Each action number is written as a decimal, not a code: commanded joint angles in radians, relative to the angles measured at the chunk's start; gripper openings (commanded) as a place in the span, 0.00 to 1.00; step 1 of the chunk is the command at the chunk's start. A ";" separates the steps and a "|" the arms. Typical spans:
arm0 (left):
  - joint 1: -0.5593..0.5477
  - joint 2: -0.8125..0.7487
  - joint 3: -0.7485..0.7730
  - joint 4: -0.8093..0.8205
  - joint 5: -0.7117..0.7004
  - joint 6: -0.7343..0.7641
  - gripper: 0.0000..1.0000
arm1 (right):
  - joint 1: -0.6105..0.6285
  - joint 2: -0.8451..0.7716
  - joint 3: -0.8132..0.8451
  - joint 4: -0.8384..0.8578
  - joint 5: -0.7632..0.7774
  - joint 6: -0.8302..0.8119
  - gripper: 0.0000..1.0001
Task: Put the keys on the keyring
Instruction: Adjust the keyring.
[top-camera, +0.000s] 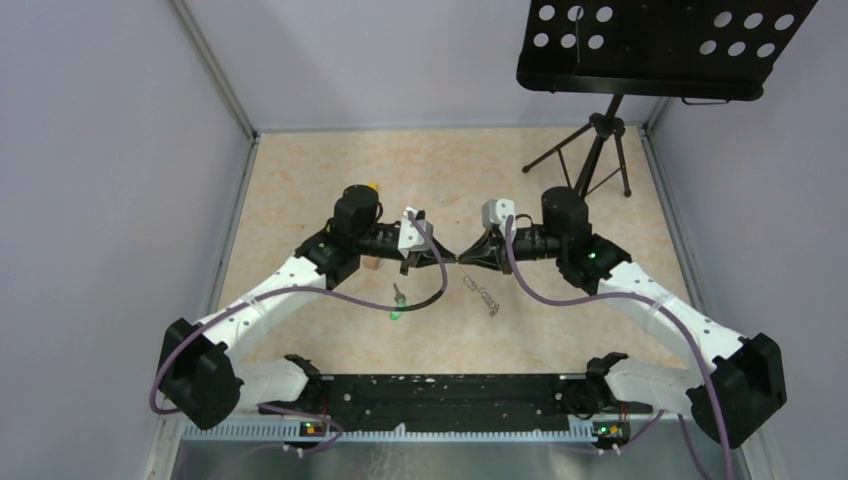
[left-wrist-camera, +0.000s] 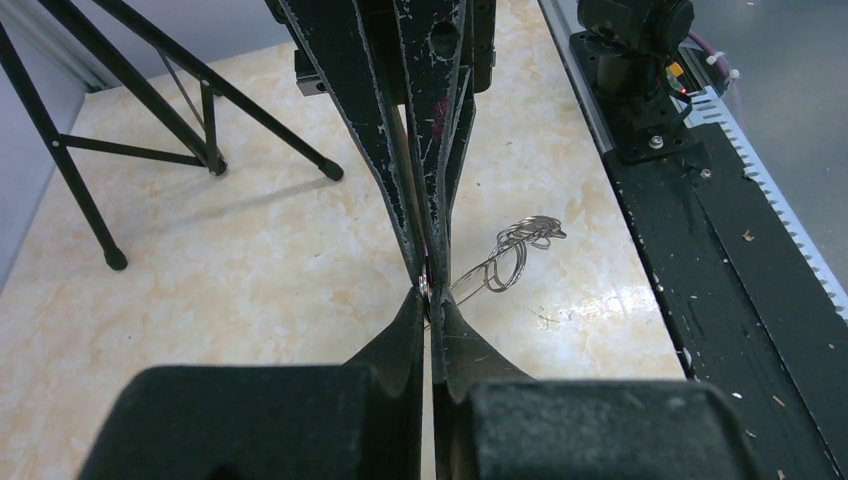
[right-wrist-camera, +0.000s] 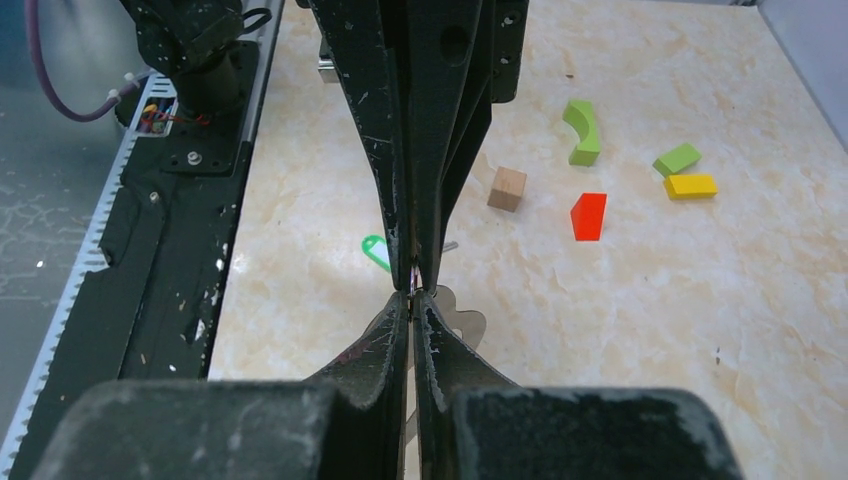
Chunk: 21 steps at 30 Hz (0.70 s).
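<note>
My left gripper (top-camera: 446, 259) and right gripper (top-camera: 470, 258) meet tip to tip above the middle of the table. Both are shut. A thin silver key (right-wrist-camera: 466, 318) is pinched in the right gripper (right-wrist-camera: 414, 291), its flat head showing behind the fingers. The left gripper (left-wrist-camera: 428, 296) is shut on a small shiny bit of that same key (left-wrist-camera: 425, 288). The keyring (top-camera: 482, 293), thin grey wire loops (left-wrist-camera: 515, 248), hangs from the tips above the table. Another key (top-camera: 397, 297) with a green tag (right-wrist-camera: 376, 252) lies nearer the left arm.
Coloured blocks lie beyond the left arm: a green arch (right-wrist-camera: 582, 132), a wooden cube (right-wrist-camera: 507, 188), a red block (right-wrist-camera: 589, 216), and green (right-wrist-camera: 677, 159) and yellow (right-wrist-camera: 691, 186) pieces. A black tripod stand (top-camera: 592, 150) occupies the far right. A black rail (top-camera: 440, 390) runs along the near edge.
</note>
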 joint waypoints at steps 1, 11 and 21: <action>-0.003 -0.018 0.013 0.015 -0.014 -0.002 0.00 | -0.005 -0.005 0.022 0.050 -0.006 -0.009 0.00; -0.029 -0.035 0.082 -0.162 -0.153 0.127 0.00 | -0.005 -0.007 0.021 0.015 0.092 -0.075 0.16; -0.166 -0.039 0.136 -0.273 -0.407 0.239 0.00 | 0.009 -0.009 0.006 -0.006 0.096 -0.135 0.40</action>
